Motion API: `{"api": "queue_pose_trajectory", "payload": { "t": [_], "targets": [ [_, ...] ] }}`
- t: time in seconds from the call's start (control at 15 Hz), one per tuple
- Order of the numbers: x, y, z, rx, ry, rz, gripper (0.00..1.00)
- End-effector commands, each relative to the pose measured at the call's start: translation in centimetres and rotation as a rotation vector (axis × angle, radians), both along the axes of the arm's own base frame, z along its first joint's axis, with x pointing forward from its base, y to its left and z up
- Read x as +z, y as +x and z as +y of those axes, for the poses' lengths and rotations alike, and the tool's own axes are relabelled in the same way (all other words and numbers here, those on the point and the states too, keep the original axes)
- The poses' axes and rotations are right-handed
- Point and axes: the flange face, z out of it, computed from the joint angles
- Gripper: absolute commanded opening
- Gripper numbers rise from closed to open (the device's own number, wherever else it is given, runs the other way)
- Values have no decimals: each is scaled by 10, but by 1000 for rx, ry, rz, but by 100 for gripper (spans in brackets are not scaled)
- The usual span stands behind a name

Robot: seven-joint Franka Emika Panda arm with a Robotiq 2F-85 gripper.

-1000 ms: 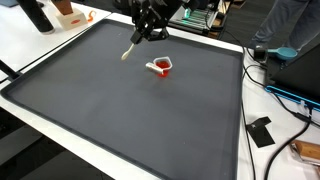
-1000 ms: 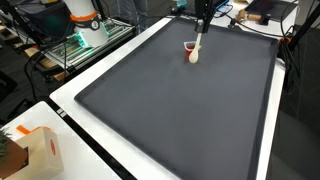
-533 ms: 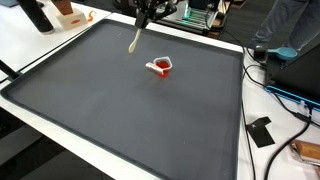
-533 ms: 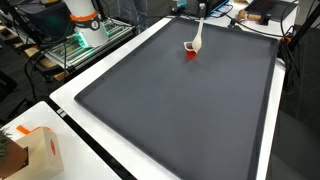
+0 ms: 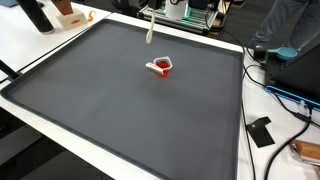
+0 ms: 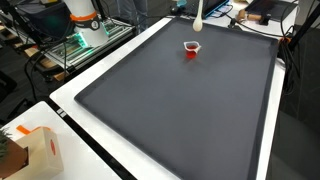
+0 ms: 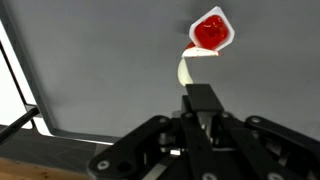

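A small red cup with a white rim sits on the dark grey mat toward its far end. My gripper is shut on a cream, spoon-like stick. In the wrist view the stick's tip points at the red cup far below. In both exterior views only the hanging stick shows at the top edge, high above the mat and apart from the cup. The gripper body is out of frame there.
The mat lies on a white table. Cables and a black flat object lie along one side. An orange-and-white box stands at a table corner. A rack of electronics stands beyond the table edge.
The gripper has risen with the stick, from just beside the red cup up and back until the arm left the exterior views. The cup has stayed in place.
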Motion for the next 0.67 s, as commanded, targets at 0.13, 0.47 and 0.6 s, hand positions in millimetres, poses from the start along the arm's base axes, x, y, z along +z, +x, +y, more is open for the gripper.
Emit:
{"api": "queue_pose_trajectory", "payload": {
  "t": [0.13, 0.47, 0.6],
  "targets": [
    [18, -22, -12, 48, 128, 34, 3],
    [26, -30, -16, 67, 179, 42, 3],
    [27, -32, -18, 66, 174, 36, 3]
  ]
}}
